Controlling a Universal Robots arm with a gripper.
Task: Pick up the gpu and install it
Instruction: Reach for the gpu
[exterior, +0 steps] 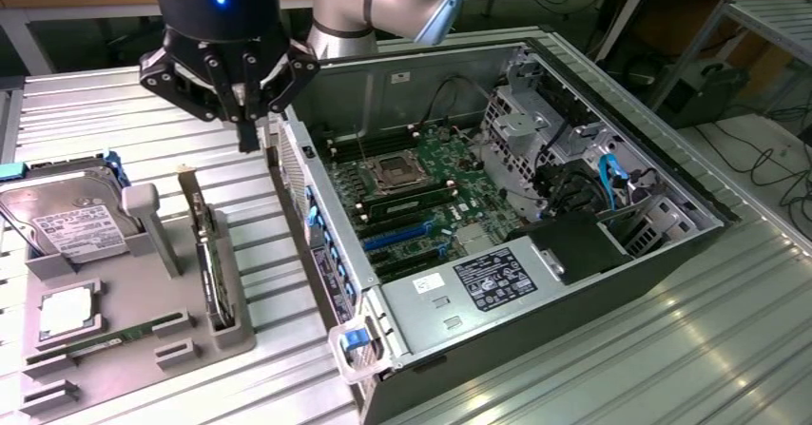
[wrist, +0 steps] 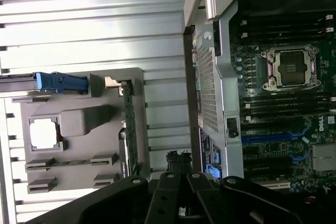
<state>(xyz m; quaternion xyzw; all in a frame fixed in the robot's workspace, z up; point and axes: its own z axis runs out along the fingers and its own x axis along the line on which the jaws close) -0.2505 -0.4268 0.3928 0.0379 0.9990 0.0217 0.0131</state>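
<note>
Exterior view: gripper [exterior: 246, 130] hovers empty, fingers drawn narrow, between tray [exterior: 140, 297] and case [exterior: 558, 64]. Gpu [exterior: 209, 254] stands on edge in the tray slot, nearer than the gripper. I judge this the approach step; a grasp calls for wider fingers aligned along the card's top edge.

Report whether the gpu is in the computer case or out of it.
Out. The gpu stands on edge in the gray holder beside the case; the motherboard's blue slots hold no card.

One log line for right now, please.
gripper: hovering between holder and PC case | gpu: on edge in holder, untouched | install: not done
</note>
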